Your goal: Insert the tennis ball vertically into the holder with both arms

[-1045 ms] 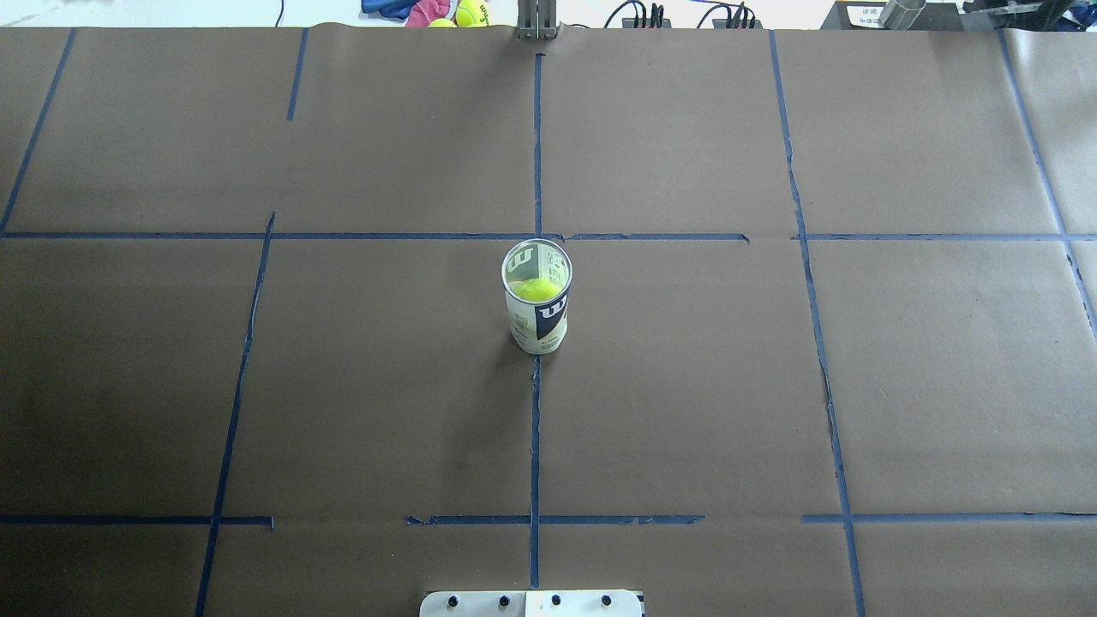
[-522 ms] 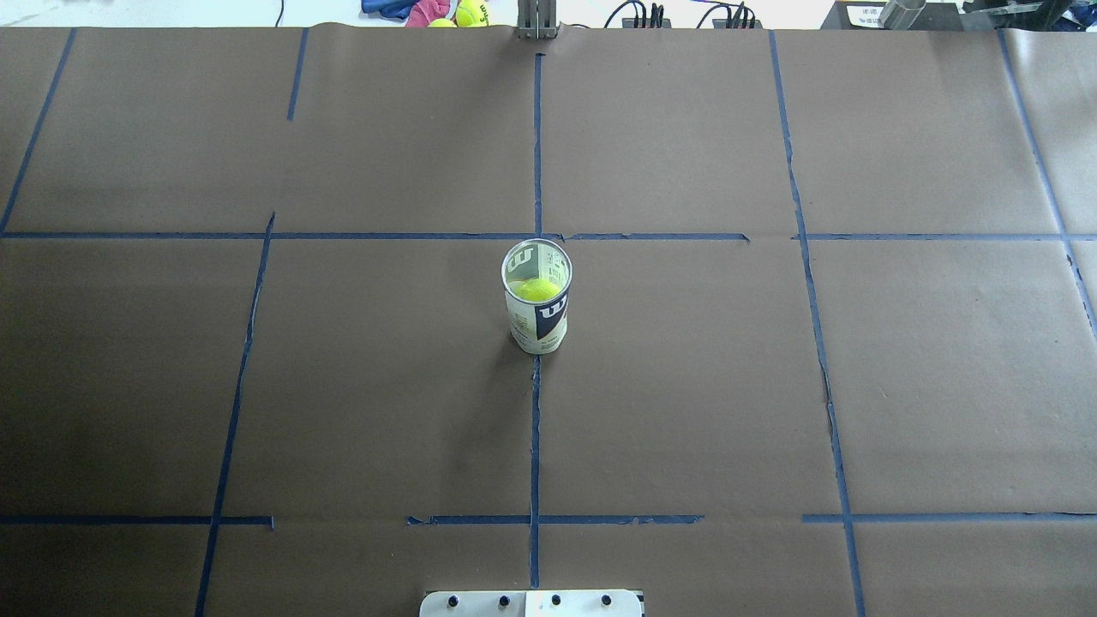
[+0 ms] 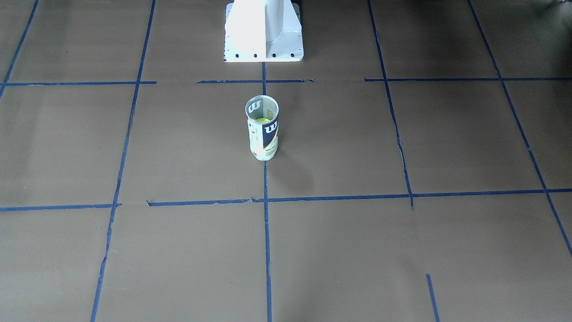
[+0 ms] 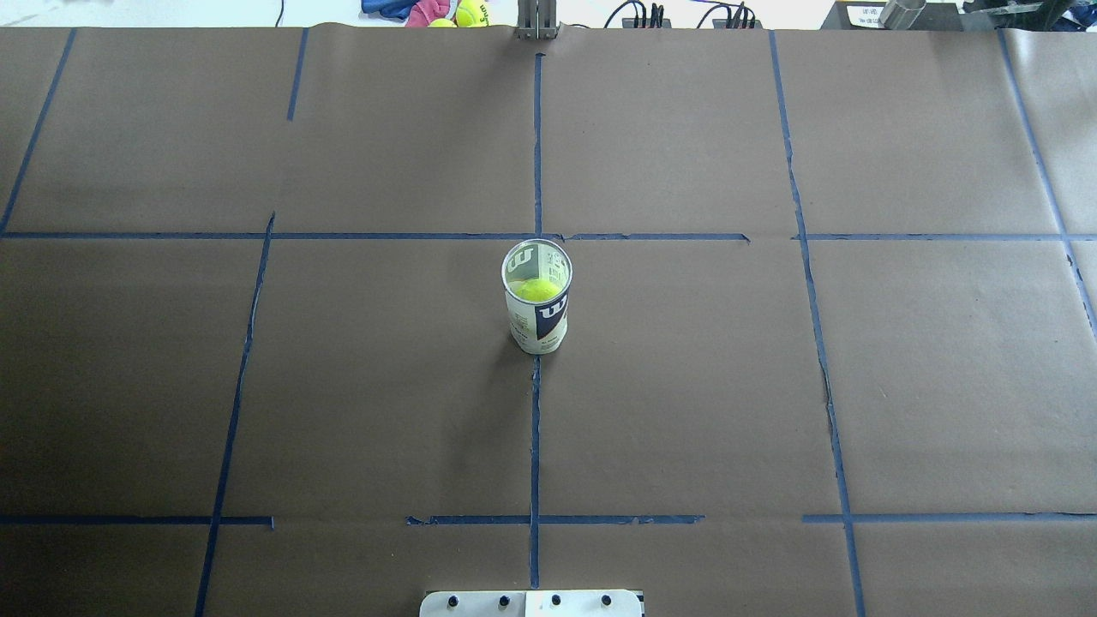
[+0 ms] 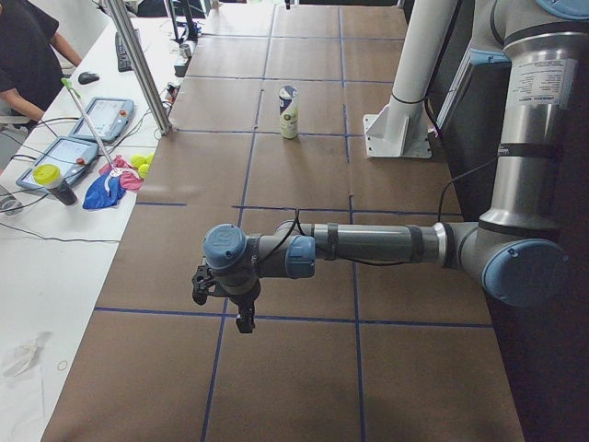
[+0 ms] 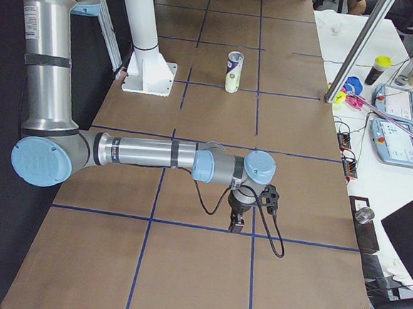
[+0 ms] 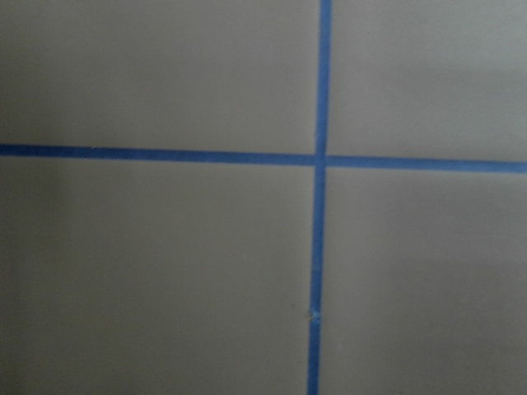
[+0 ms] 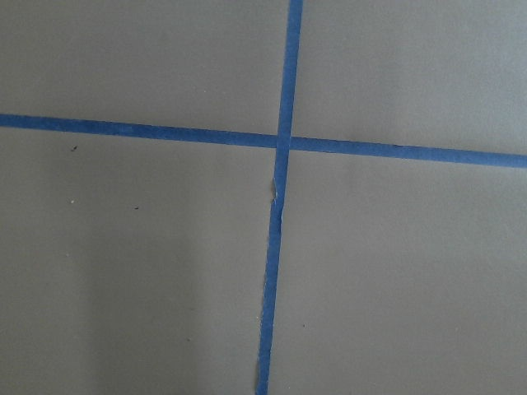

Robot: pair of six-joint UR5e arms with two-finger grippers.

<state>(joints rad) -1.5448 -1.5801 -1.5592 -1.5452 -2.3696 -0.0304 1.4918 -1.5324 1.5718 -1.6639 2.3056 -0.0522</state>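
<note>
The holder (image 4: 537, 321), a clear can with a white and navy label, stands upright at the table's middle; it also shows in the front view (image 3: 263, 141) and both side views (image 5: 288, 110) (image 6: 233, 72). The tennis ball (image 4: 536, 290) sits inside it, seen through the open top (image 3: 261, 120). My left gripper (image 5: 241, 318) hangs over the table's left end, far from the can, and points down. My right gripper (image 6: 236, 225) hangs over the right end, also pointing down. Both are open. Both wrist views show only brown paper and blue tape.
The white pedestal base (image 3: 263, 31) stands behind the can on the robot's side. Spare tennis balls and cloth (image 4: 446, 12) lie past the far edge. A metal post (image 5: 138, 64) and tablets (image 5: 110, 115) stand on the operators' side. A person (image 5: 28, 55) sits there.
</note>
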